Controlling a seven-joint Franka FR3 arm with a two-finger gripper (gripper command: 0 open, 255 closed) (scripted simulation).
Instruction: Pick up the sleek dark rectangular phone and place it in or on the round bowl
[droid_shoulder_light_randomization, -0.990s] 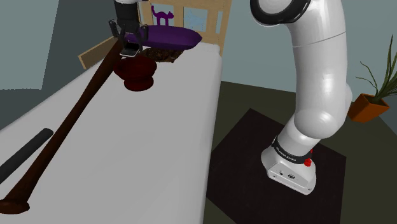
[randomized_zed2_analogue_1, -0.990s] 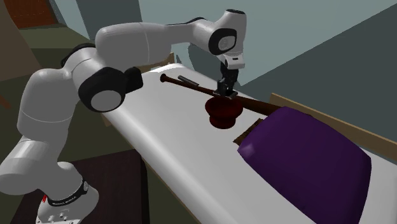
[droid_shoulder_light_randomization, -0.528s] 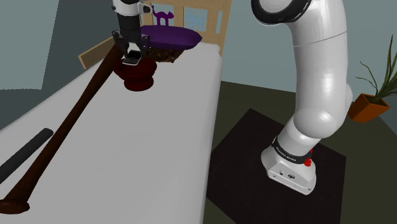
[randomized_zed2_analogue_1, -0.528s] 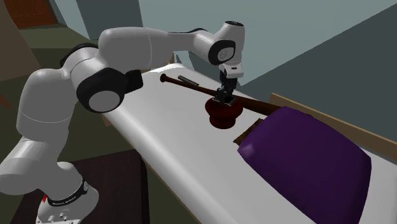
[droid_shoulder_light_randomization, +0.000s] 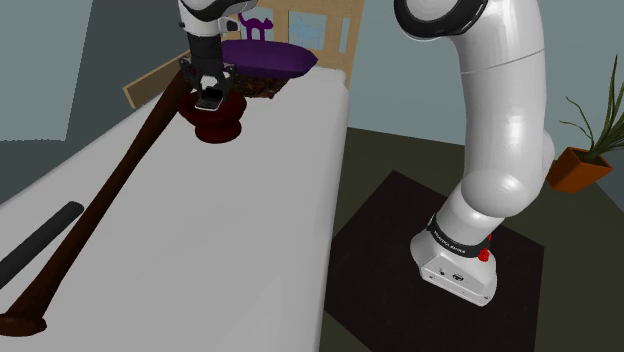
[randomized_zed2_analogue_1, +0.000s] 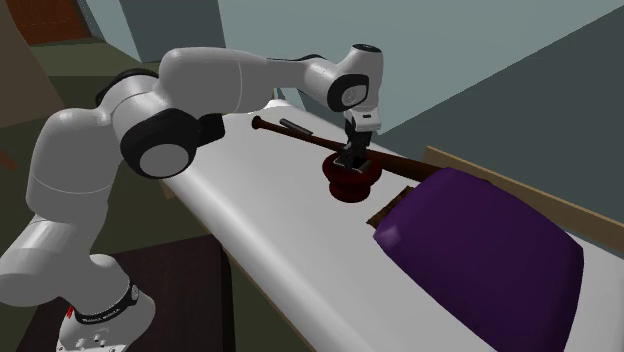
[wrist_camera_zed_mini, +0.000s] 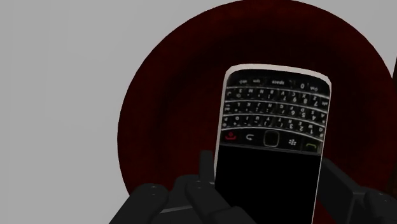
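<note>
- While the tool (wrist_camera_zed_mini: 267, 191) hangs right over the dark red bowl (wrist_camera_zed_mini: 165, 127), its two fingers are closed partway on the phone (wrist_camera_zed_mini: 273, 127). They clamp the long edges at the screen end, and the keypad end points away from the hand.
- Phone: black QWERTY handset w/ silver rim, held face-up over the bowl's inside, a bit off ctr toward one side of the rim. Can't tell if it touches the bowl yet.
- Step in hand, as I judge it: set-down and release.
- To do it well:
  - come straight down, no sideways drift, since the phone sits nearer one rim than the other
  - nudge toward bowl ctr first if there's room
  - open only once the phone is low inside the bowl, so it doesn't bounce or tip out
  - lift straight up after, clear of the rim
- Baseball bat (droid_shoulder_light_randomization: 100, 210) passes just behind the bowl and the purple pillow (randomized_zed2_analogue_1: 480, 250) lies near the bowl, so avoid wide swings when retreating.
- Bowl rests on the white bed (droid_shoulder_light_randomization: 230, 230); a hard push could shift it.
- Writing: keypad letters too small to read; a red and a green call key show, no brand legible.
</note>
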